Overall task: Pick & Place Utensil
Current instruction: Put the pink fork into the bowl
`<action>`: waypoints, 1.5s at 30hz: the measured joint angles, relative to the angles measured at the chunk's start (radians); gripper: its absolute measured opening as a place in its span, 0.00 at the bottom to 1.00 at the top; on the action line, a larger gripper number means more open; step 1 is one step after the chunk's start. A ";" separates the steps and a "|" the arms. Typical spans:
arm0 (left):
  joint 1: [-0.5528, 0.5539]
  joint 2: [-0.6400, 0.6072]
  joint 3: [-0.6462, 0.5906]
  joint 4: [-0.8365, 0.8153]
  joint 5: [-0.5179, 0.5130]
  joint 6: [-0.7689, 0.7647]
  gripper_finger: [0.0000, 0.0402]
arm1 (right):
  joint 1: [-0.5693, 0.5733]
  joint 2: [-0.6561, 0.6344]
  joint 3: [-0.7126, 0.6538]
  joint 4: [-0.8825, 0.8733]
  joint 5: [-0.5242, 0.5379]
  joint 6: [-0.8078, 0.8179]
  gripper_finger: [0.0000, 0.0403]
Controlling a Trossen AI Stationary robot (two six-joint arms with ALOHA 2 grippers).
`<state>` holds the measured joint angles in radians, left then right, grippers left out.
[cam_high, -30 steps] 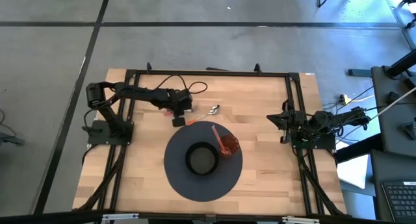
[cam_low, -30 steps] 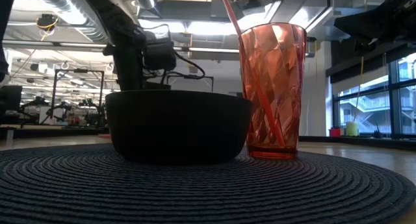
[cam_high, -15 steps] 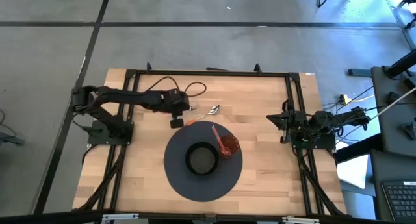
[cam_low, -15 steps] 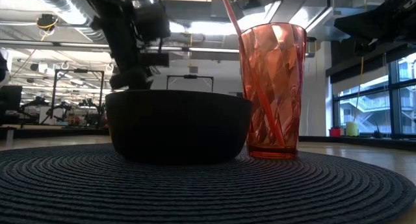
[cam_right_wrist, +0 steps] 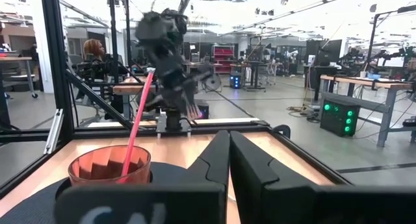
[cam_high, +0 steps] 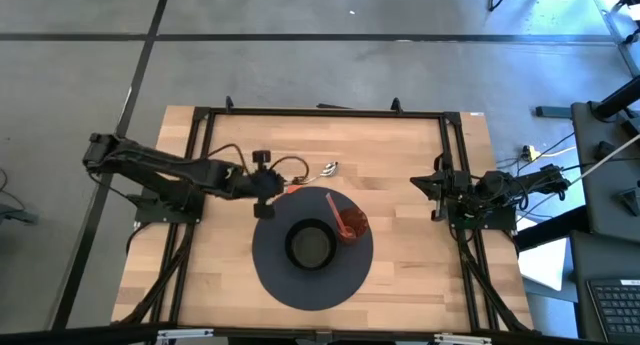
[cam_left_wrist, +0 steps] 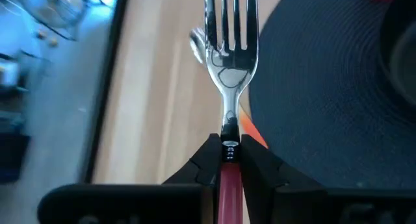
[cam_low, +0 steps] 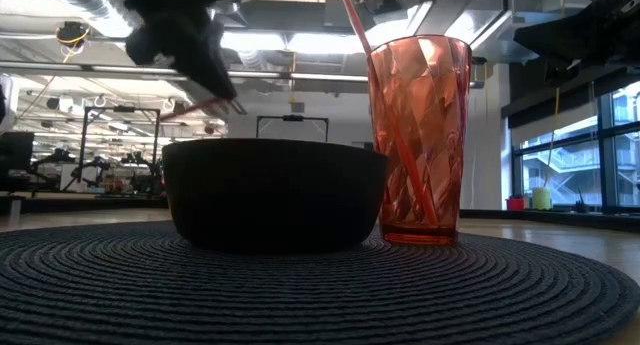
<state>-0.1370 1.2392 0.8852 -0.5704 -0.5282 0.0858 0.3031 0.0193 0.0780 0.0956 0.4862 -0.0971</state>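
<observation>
My left gripper (cam_high: 264, 184) hangs over the table's left half, just left of the round dark mat (cam_high: 275, 270), and is shut on a fork (cam_left_wrist: 231, 29) with a metal head and a red handle. In the low view the gripper (cam_low: 178, 33) is high up, with the fork (cam_low: 205, 109) slanting below it. A spoon (cam_high: 328, 169) with an orange handle lies flat on the wood behind the mat. On the mat stand a black bowl (cam_high: 310, 245) and a red cup (cam_high: 350, 225) holding a straw. My right gripper (cam_high: 438, 189) waits shut at the table's right side. My left gripper pinches the fork's red handle (cam_left_wrist: 227, 164) between its two fingers, close to where the handle meets the metal neck. The fingers come from the table's left and lie along the fork, whose tines point away from them. The fork is lifted clear of the table.
The black frame rails (cam_high: 200, 135) run round the tabletop. Bare wood (cam_high: 400, 150) lies behind the mat on the right and on the near left. The straw (cam_low: 352, 25) sticks up above the cup's rim. A person sits in the room beyond the table (cam_right_wrist: 94, 52).
My left gripper has risen well above the bowl's rim, tipping as it went. The fork has come up with it off the table. The spoon has stayed where it was.
</observation>
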 joint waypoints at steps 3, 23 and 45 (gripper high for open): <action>-0.081 0.005 0.044 -0.050 -0.090 -0.016 0.07 | 0.000 0.000 0.000 0.000 0.000 0.003 0.04; -0.387 0.470 0.476 -0.320 -0.290 0.038 0.07 | 0.000 0.000 0.000 -0.004 0.000 0.011 0.04; -0.382 0.780 0.660 -0.568 -0.221 0.147 0.07 | 0.000 0.000 0.000 -0.005 0.000 0.011 0.04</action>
<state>-0.5192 2.0197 1.5448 -1.1382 -0.7495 0.2332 0.3031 0.0195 0.0783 0.0910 0.4862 -0.0860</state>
